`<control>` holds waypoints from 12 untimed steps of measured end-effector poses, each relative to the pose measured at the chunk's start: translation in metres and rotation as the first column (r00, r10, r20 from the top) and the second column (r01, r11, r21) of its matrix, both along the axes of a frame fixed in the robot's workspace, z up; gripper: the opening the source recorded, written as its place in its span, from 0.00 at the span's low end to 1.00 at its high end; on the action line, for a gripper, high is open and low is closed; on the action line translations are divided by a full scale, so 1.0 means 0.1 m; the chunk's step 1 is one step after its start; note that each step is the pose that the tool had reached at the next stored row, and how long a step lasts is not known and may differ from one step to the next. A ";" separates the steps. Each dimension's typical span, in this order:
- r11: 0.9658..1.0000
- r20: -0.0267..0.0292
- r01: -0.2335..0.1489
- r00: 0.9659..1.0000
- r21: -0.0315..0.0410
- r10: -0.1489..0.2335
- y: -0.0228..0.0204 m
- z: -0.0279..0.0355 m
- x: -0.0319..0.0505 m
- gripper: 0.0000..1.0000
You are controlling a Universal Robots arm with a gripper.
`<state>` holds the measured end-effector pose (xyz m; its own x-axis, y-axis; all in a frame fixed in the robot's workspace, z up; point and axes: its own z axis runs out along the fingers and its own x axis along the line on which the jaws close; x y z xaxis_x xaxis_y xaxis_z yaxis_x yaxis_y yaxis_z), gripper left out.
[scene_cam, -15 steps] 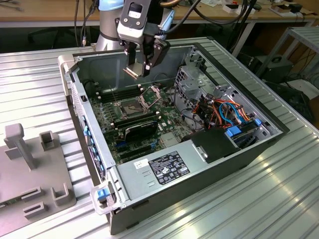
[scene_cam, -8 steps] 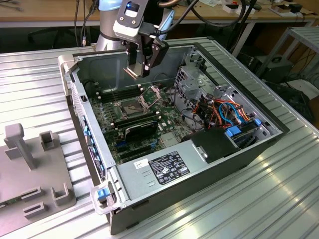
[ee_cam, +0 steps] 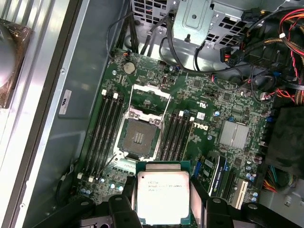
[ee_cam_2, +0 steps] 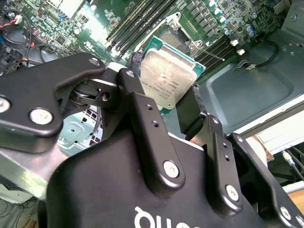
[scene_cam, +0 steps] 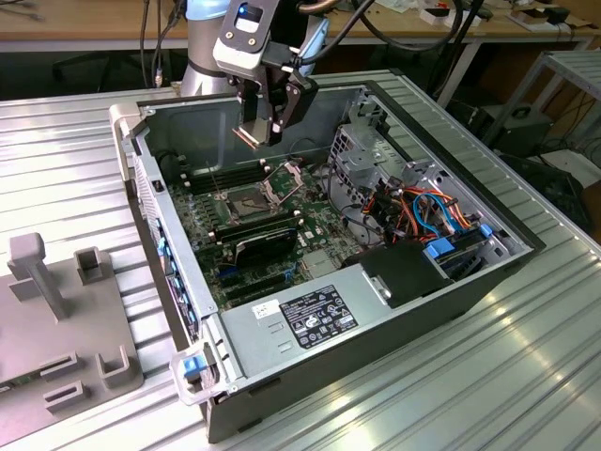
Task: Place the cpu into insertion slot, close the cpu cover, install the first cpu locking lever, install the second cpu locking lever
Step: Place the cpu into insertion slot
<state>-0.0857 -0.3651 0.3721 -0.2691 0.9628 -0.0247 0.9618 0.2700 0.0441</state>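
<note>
First wrist view: fingers [ee_cam: 198, 190] grip cpu [ee_cam: 163, 197].

Brightly, evenly lit from above; pale sheen on the cpu [ee_cam: 163, 194]; dimmer inside the computer case [scene_cam: 188, 122]; glare on the table [scene_cam: 526, 376].

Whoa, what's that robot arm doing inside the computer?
The robot arm's gripper is holding the cpu, a little square chip, pinched between its fingers. It hangs above the green motherboard inside the open computer case, not set down anywhere. Below it the insertion slot is empty and the cpu cover is swung open, so the chip has not gone in and nothing is closed or locked.
</note>
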 end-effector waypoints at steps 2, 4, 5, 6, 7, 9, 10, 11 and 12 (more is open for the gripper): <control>1.000 0.000 0.000 1.000 0.000 0.000 0.000 0.000 0.000 0.55; 1.000 0.000 0.002 1.000 0.000 -0.002 0.000 0.000 0.000 0.55; 1.000 0.000 0.005 1.000 0.000 -0.005 0.000 0.000 0.000 0.55; 1.000 0.000 0.010 1.000 0.000 -0.010 0.000 0.000 0.000 0.55; 1.000 0.000 0.016 1.000 0.000 -0.016 0.000 0.000 0.000 0.55; 0.999 0.000 0.036 0.999 0.000 -0.036 0.000 -0.001 0.001 0.55; 0.999 0.000 0.043 0.999 0.000 -0.043 0.000 -0.001 0.001 0.55; 0.999 0.000 0.048 0.999 0.000 -0.048 0.000 0.000 0.001 0.55; 0.999 0.000 0.049 0.999 0.000 -0.049 0.000 0.000 0.002 0.55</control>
<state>-0.0855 -0.3651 0.3721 -0.2217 0.9748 -0.0247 0.9739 0.2226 0.0441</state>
